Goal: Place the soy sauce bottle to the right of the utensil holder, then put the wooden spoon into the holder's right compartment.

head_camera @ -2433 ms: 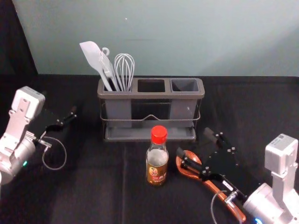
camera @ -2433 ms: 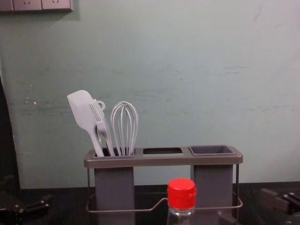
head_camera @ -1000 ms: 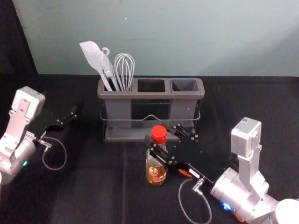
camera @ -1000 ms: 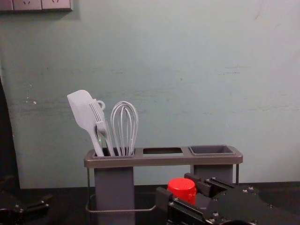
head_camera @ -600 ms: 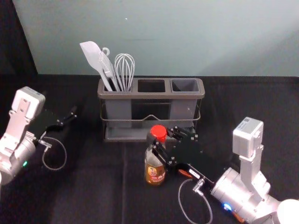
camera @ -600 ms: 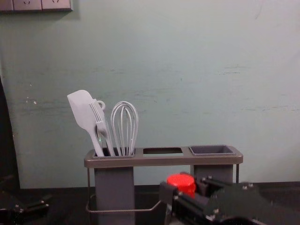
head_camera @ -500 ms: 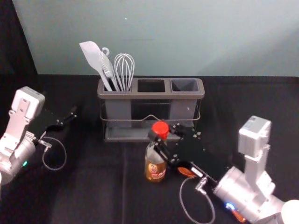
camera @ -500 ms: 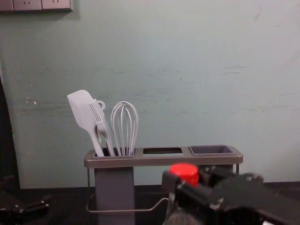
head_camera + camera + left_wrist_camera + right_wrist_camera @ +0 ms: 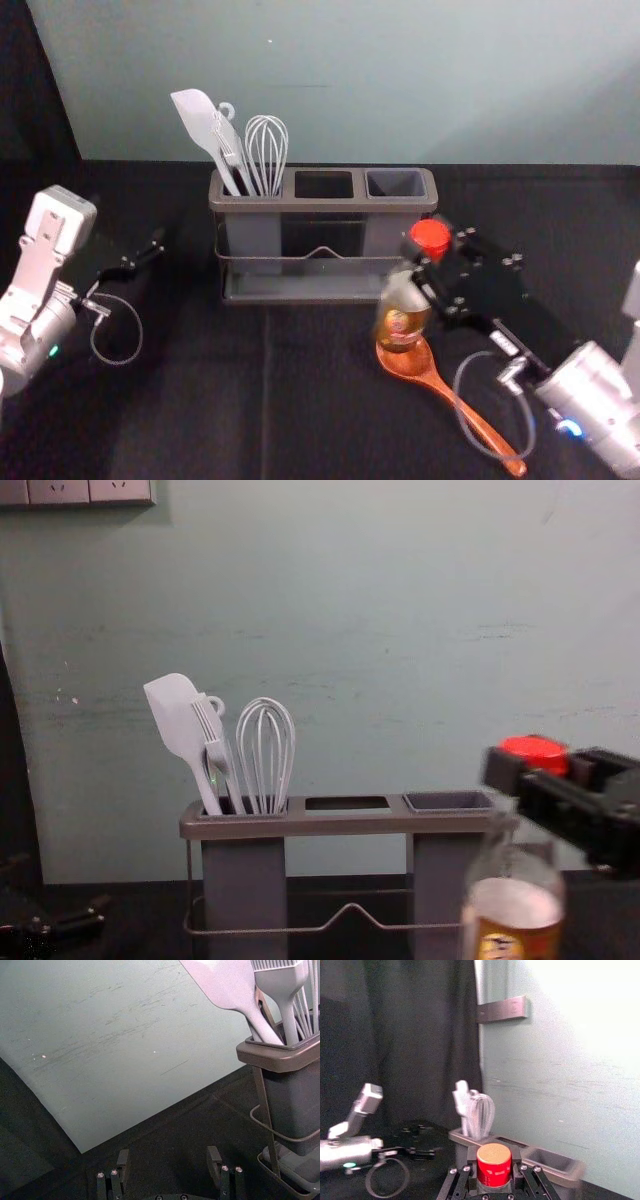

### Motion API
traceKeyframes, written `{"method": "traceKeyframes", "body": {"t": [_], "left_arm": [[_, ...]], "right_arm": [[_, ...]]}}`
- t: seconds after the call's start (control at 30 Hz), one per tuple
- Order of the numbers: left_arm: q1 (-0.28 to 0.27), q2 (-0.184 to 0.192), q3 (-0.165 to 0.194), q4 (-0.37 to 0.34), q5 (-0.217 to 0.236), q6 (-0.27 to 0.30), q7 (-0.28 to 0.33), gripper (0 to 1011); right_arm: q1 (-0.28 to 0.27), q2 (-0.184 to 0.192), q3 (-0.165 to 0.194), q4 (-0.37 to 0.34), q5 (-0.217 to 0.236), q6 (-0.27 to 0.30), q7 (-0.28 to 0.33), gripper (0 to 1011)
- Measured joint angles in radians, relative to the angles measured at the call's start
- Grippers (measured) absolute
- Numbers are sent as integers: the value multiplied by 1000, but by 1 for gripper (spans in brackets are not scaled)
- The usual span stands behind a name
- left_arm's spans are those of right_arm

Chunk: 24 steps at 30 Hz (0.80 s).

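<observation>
In the head view my right gripper [image 9: 428,268] is shut on the neck of the soy sauce bottle [image 9: 401,310], holding it slightly tilted in front of the utensil holder's right end. The right wrist view has the red cap [image 9: 494,1165] between the fingers of my right gripper [image 9: 493,1172]. The chest view shows the bottle [image 9: 512,910] raised. Under it in the head view lies the wooden spoon [image 9: 437,384], handle toward the lower right. The utensil holder [image 9: 325,205] has white tools at left. My left gripper [image 9: 158,247] is parked at left, open in its wrist view [image 9: 169,1160].
A white spatula [image 9: 205,125], a brush and a whisk [image 9: 267,150] rise from the holder's left compartment. Dark cloth [image 9: 180,400] covers the table, and a pale wall [image 9: 400,80] stands behind the holder.
The right gripper has closed on the bottle and lifted it, carrying it rightward and toward the holder. More of the spoon is now uncovered. The left arm has stayed still.
</observation>
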Motion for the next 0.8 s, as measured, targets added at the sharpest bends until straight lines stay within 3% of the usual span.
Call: {"method": "traceKeyframes", "body": {"t": [0.33, 0.53, 0.8], "left_arm": [[0, 0, 0, 0, 0, 0, 0, 1000], [0, 0, 0, 0, 0, 0, 0, 1000], [0, 0, 0, 0, 0, 0, 0, 1000]], "right_arm": [[-18, 4, 103, 48, 13, -1, -25, 375], [-2, -8, 130, 93, 26, -12, -19, 375], [69, -16, 142, 186, 50, -12, 16, 375]]}}
